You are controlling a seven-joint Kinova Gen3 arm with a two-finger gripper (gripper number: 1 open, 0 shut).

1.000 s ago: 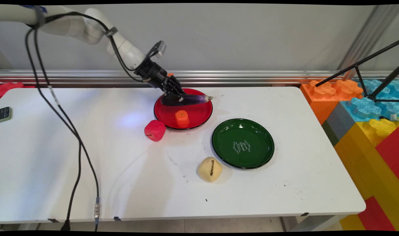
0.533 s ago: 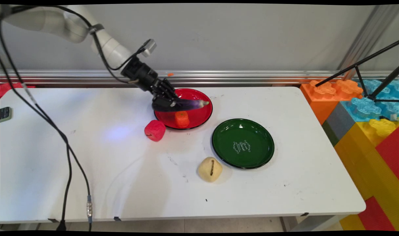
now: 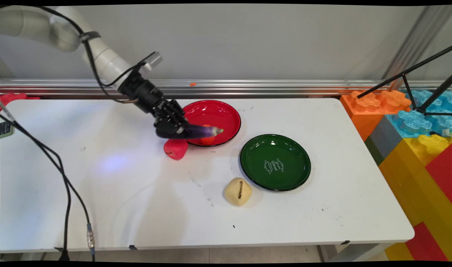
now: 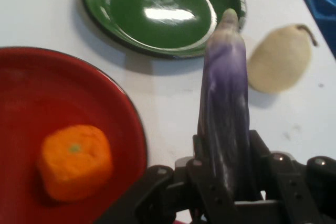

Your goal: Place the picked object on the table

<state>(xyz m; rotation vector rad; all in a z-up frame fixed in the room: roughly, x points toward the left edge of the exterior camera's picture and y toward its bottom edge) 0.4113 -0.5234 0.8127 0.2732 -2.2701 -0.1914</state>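
Gripping a purple eggplant (image 3: 202, 131) by its thick end, the gripper (image 3: 171, 128) hangs clenched above the table (image 3: 322, 185), off the 8 o'clock rim of the red plate (image 3: 215, 113). Eggplant lies about level, pale tip pointing to 3 o'clock in the main view, lifted clear of plate and table. In the hand view the eggplant (image 4: 224, 114) runs from between the gripper (image 4: 226, 187) jaws toward 12 o'clock, its tip overlapping the edge of the green plate (image 4: 131, 3).

Orange fruit (image 3: 208, 139) sits on the red plate near its 6 o'clock rim, partly hidden behind the eggplant in the main view; the hand view shows the orange fruit (image 4: 76, 161) whole, resting on the red plate (image 4: 31, 93), at 9 o'clock of the gripper.

Red apple (image 3: 175, 149) on the table just outside the red plate, at 6 o'clock of the gripper, close below it.

Green plate (image 3: 255, 170) at 4 o'clock of the red plate, apart from it, white lettering in its centre. Yellowish pear (image 3: 237, 191) on the table just beside the green plate's 8 o'clock rim; the pear (image 4: 279, 59) is seen at 2 o'clock of the eggplant in the hand view.

Black cables (image 3: 62, 174) trail from the arm down across the table's 9 o'clock side. Coloured blocks (image 3: 415, 126) stand past the table's 3 o'clock end.
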